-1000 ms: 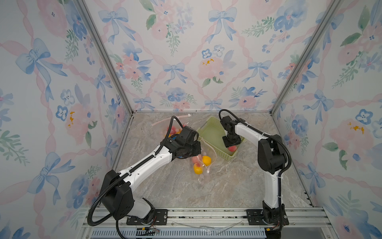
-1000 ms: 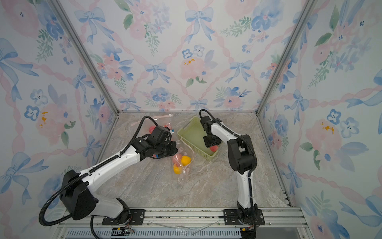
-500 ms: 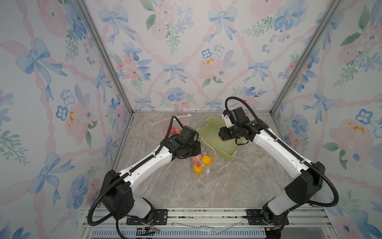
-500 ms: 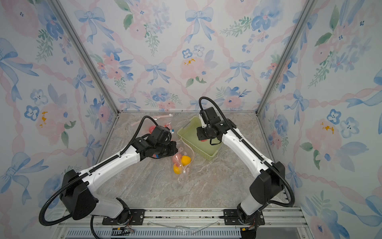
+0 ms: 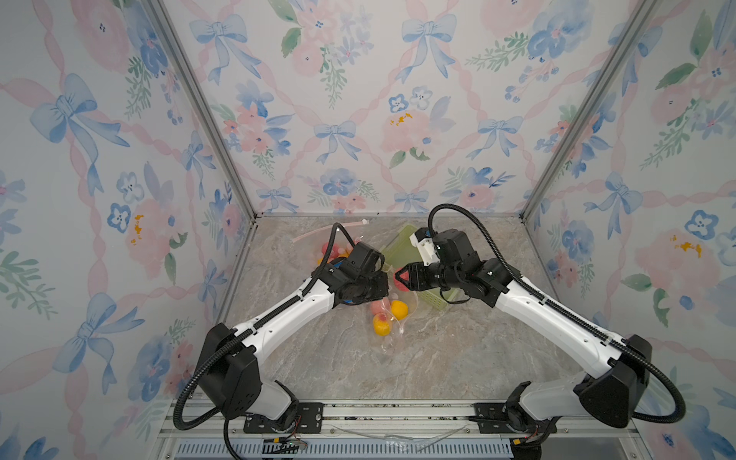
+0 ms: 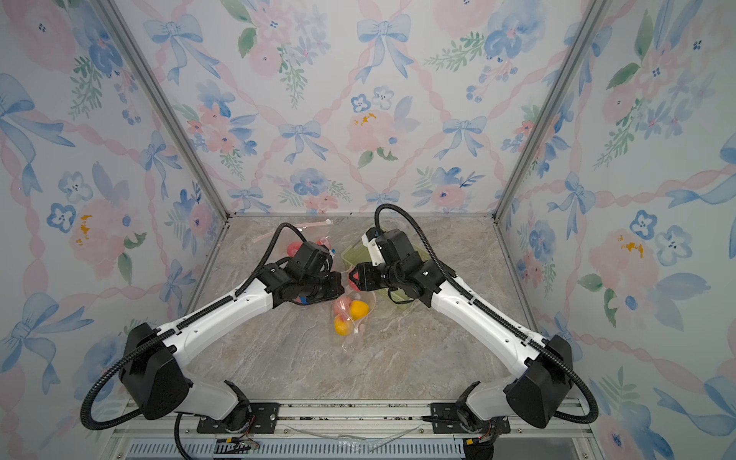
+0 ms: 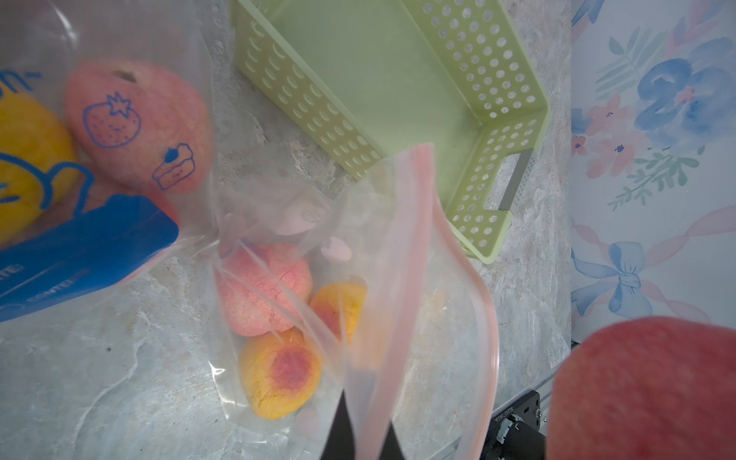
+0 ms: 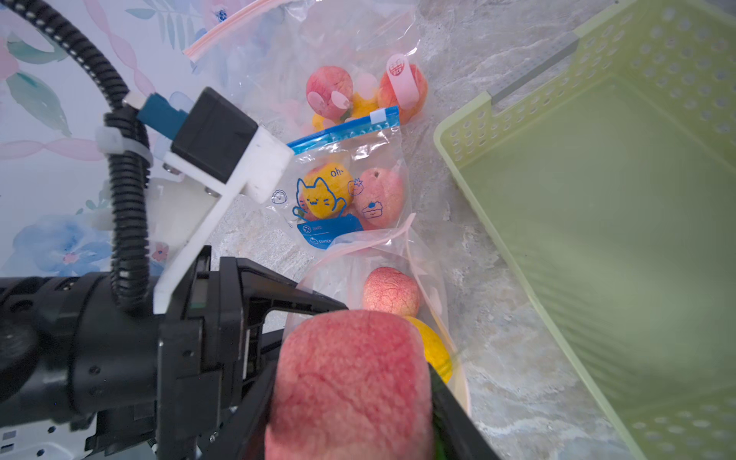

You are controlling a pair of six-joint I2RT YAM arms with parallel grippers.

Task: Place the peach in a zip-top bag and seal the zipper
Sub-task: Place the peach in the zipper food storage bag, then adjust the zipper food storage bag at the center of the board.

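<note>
The peach, red-pink and fuzzy, sits between the fingers of my right gripper, which is shut on it. In both top views this peach hangs just above the mouth of the clear zip-top bag. My left gripper is shut on the bag's pink zipper rim and holds the mouth up and open. Inside the bag lie three peaches, one pink and two yellow-orange. The two grippers almost meet tip to tip.
A light green perforated basket stands behind my right arm. A blue-zippered bag printed with a cat holds fruit beside my left wrist. Another clear bag of fruit lies further back near the wall.
My right arm rose out of the green basket with the peach and swung left to the bag's mouth. The left arm and the bag stayed still.
</note>
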